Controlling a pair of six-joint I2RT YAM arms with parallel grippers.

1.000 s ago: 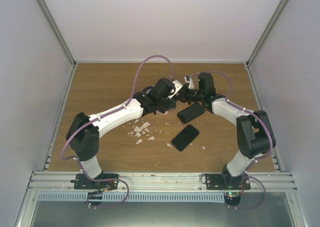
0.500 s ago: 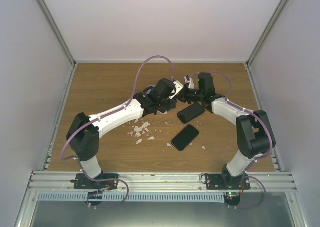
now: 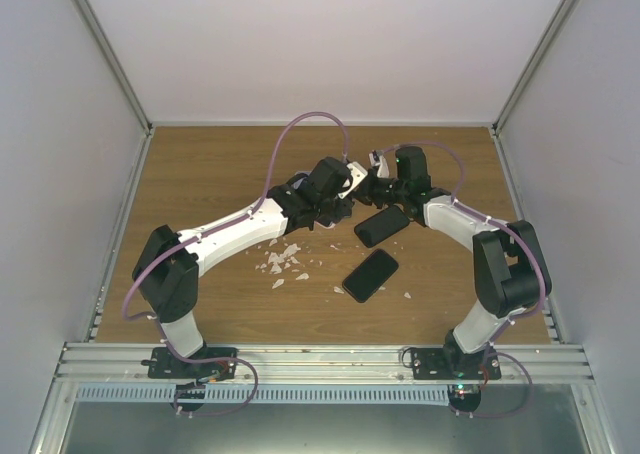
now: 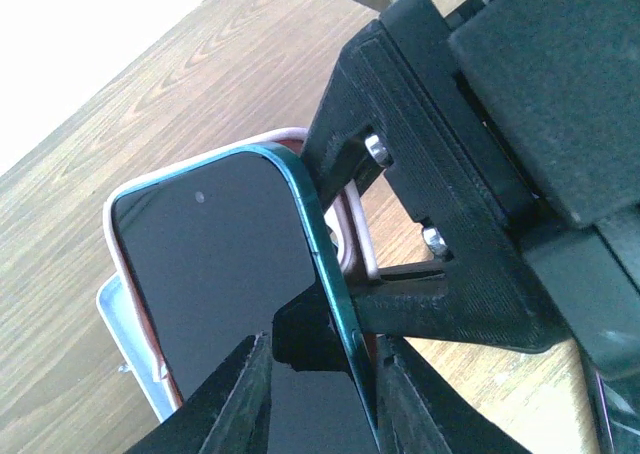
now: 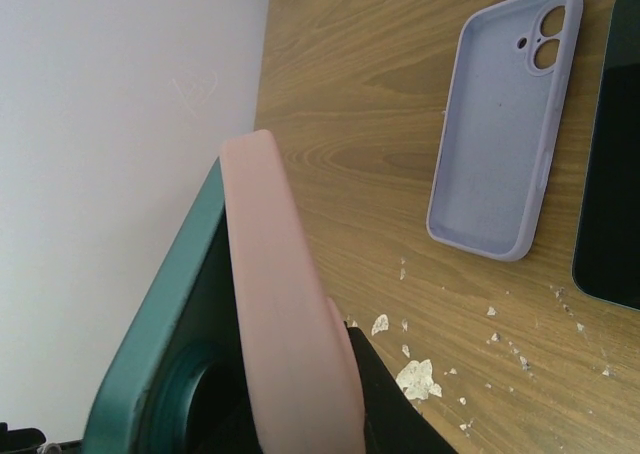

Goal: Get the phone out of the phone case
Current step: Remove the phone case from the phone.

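— Item one: phone (image 4: 220, 264)?
— Dark screen, teal rim. Held up over the surface (image 3: 220, 174), between the two arms. Its pink case (image 5: 290, 304) sits behind it, seated at one top corner and peeled away along a long edge.
— Claws?
— Left claw (image 4: 320, 374): still closing around the phone's edge. Right claw (image 3: 365, 187): pinched tight on the case.
— Loose stock?
— Lilac case (image 5: 500, 124), hollow side up, flat on the surface. Spare phone (image 3: 371, 275), just beside it. White crumbs (image 3: 283, 261), scattered near.
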